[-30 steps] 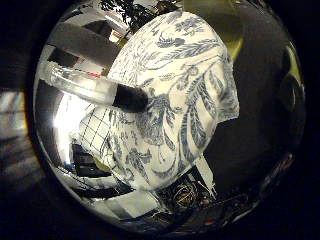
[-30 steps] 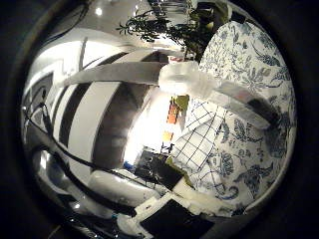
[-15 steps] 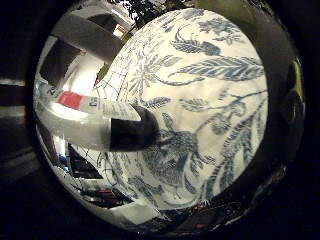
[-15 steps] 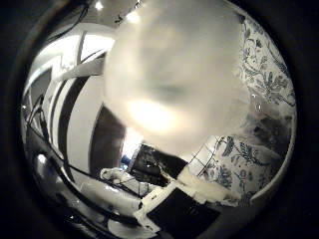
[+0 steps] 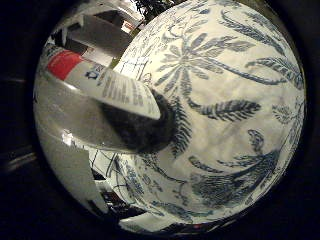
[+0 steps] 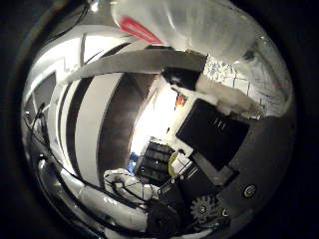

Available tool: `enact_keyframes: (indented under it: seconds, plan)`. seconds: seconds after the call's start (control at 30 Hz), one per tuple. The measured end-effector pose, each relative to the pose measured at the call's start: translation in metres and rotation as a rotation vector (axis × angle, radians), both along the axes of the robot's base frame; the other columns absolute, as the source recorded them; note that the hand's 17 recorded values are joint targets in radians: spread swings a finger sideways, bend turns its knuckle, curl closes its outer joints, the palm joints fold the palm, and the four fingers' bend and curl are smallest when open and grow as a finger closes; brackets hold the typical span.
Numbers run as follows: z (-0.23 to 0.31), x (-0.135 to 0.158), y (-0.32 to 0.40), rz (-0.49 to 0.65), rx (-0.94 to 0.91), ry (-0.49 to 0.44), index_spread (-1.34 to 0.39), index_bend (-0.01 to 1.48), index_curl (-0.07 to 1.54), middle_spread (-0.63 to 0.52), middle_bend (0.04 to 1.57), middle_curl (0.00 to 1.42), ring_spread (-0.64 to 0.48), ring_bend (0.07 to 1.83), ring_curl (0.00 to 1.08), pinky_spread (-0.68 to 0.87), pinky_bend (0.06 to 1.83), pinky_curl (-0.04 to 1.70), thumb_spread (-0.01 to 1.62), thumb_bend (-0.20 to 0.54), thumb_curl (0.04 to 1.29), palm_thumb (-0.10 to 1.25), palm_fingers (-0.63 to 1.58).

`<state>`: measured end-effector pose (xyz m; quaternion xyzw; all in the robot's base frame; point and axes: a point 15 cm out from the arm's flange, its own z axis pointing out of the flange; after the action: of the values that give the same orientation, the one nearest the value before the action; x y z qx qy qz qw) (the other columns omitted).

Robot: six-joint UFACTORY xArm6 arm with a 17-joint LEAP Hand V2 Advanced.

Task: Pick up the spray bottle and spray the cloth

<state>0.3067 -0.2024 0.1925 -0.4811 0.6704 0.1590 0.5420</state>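
The spray bottle (image 5: pixel 105 88) is clear plastic with a red and white label and a black base. It stands on a white surface with a blue leaf pattern (image 5: pixel 225 95), which fills most of the right little finger side palm view. The bottle is close to the palm. In the right thumb side palm view the bottle (image 6: pixel 189 25) fills the edge of the picture, very near the camera. Geared black and white parts of my hand (image 6: pixel 199 207) show at the opposite edge of that view.
A white cloth with a grid pattern (image 5: pixel 105 165) lies on the leaf-patterned surface. In the thumb side view, room furniture and grey and white wall panels (image 6: pixel 95 110) lie far behind the bottle.
The leaf-patterned surface and bottle have grown much larger in the little finger side view: the palm has come closer. In the thumb side view the bottle has gone from the middle to the edge.
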Motion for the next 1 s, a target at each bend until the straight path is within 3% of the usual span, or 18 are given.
enact_keyframes:
  seconds: [0.17, 0.37, 0.7, 1.0]
  plan:
    - [0.005, 0.000, 0.019, 0.008, 0.088, 0.002, -0.24, 0.99, 0.72, -0.12, 1.18, 0.62, -0.17, 1.30, 0.54, -0.27, 1.23, 0.50, 0.87, -0.007, 0.46, 0.99, 1.32]
    - [0.018, -0.001, 0.026, 0.030, 0.140, 0.002, -0.20, 1.09, 0.73, -0.09, 1.27, 0.62, -0.16, 1.40, 0.58, -0.21, 1.32, 0.61, 0.86, -0.005, 0.56, 1.11, 1.24]
    - [0.069, 0.004, 0.028, 0.132, 0.140, -0.008, -0.19, 1.15, 0.71, -0.07, 1.33, 0.59, -0.16, 1.45, 0.58, -0.17, 1.28, 0.77, 0.89, -0.013, 0.68, 1.12, 1.20]
    - [0.138, -0.005, 0.002, 0.355, -0.099, 0.167, -0.19, 1.17, 0.70, -0.07, 1.34, 0.57, -0.16, 1.46, 0.58, -0.16, 1.20, 0.89, 0.89, -0.013, 0.74, 1.12, 1.20]
